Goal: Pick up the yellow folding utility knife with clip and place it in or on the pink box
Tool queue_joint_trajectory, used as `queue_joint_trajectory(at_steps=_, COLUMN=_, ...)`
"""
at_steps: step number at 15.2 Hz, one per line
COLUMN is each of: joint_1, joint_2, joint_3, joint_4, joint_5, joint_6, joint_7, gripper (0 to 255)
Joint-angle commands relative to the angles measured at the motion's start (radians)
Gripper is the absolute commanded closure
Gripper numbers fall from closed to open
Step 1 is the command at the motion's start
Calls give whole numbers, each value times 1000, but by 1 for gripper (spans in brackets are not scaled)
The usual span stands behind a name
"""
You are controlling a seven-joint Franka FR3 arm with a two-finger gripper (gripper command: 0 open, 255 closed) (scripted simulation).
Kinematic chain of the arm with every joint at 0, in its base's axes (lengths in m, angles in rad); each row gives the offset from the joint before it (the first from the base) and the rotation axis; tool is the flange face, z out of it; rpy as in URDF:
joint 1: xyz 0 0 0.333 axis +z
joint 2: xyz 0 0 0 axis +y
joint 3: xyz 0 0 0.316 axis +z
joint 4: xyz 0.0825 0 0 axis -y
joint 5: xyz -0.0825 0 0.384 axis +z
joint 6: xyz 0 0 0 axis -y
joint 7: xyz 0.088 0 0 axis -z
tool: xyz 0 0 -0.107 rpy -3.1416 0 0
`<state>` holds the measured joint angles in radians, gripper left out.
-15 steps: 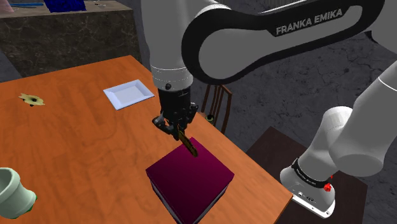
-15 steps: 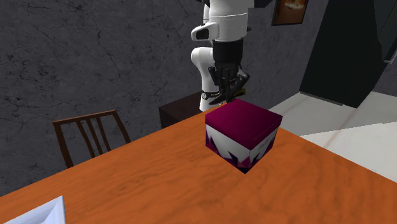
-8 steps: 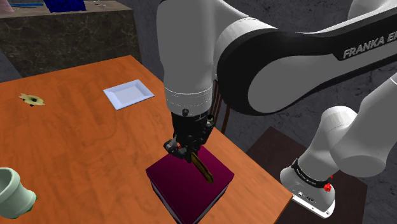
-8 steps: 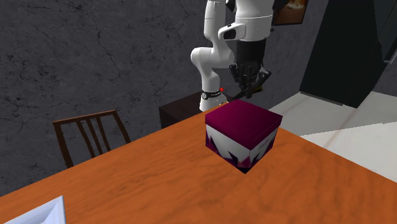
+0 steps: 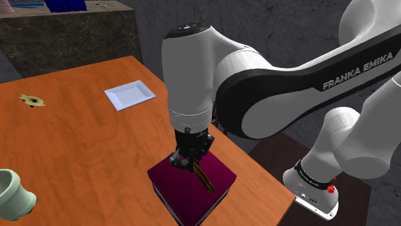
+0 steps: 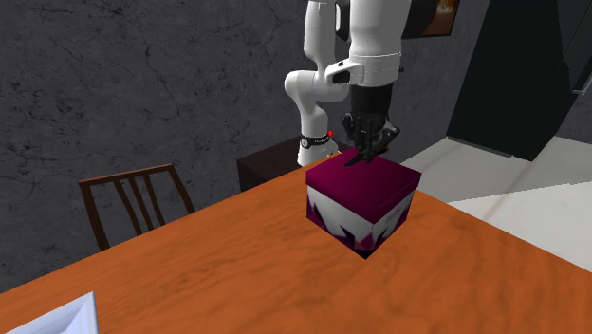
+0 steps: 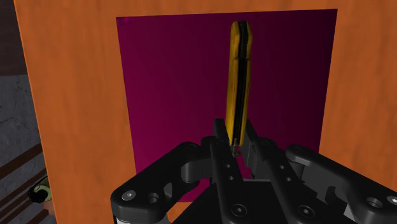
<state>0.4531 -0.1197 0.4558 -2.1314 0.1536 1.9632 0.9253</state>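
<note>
Two fingers: my black gripper (image 7: pixel 236 149) is clamped on one end of the knife (image 7: pixel 240 83), one finger on each side of it.
Knife, look: long and slim, yellow, with a black strip running down its middle; in the wrist view I see it edge-on.
Knife, place: it sticks out past my fingertips over the top of the box (image 7: pixel 172 95). In the shoulder view it slants down and to that view's right across the lid. I cannot tell whether its far end touches the lid.
Box: deep magenta top; in the second exterior view its side carries a jagged white pattern. It stands near the table's edge, on the side nearest my stand (image 5: pixel 276 154).
Table: orange-brown wood grain (image 5: pixel 83 147).
On the table: a flat white tray (image 5: pixel 130 94) well apart from the box, a pale green cup (image 5: pixel 13 192) at the shoulder view's lower left, and a small olive object (image 5: pixel 30 99) too small to identify.
Chair: dark wood with a slatted back (image 6: pixel 133 204), just beside the table's far edge in the second exterior view.
Room: dark grey cracked stone wall (image 6: pixel 142 76); a dark stone-look counter (image 5: pixel 64 38) beyond the table in the shoulder view.
</note>
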Motion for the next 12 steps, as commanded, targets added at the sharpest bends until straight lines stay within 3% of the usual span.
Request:
queue_joint_trajectory(at_steps=1, joint_1=0, joint_2=11, joint_3=2, joint_4=-16, joint_5=-3, joint_6=26, joint_7=1, gripper=255)
queue_joint_trajectory(at_steps=4, joint_1=1, joint_2=26, joint_3=5, joint_4=-41, joint_5=-7, joint_6=66, joint_7=2, gripper=255)
queue_joint_trajectory(at_steps=12, joint_1=1, joint_2=26, joint_3=5, joint_4=-41, joint_5=-7, joint_6=66, joint_7=2, gripper=255)
